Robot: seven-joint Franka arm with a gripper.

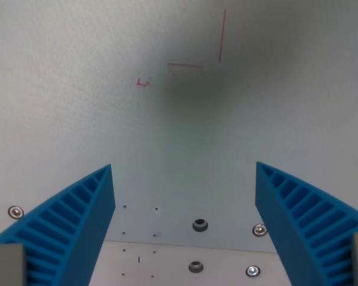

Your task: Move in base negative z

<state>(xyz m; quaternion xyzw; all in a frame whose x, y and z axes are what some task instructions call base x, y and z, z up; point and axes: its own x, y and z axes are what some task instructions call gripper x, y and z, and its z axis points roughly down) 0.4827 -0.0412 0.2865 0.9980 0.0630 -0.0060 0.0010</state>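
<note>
My gripper [184, 170] is open and empty. Its two blue ribbed fingers stand wide apart, one at the wrist view's left [77, 220] and one at the wrist view's right [298, 214]. Below them lies a pale white surface [107, 119] with thin red pen marks: a vertical line [222, 36], a short horizontal line [185, 65] and a small mark [143, 83]. A dark blurred shadow [197, 89] falls on the surface near the marks. Nothing sits between the fingers.
Near the bottom the surface meets a lighter plate [185, 265] with screws [259, 229], small holes and two dark threaded holes [200, 224]. Another screw [15, 211] sits at the wrist view's left.
</note>
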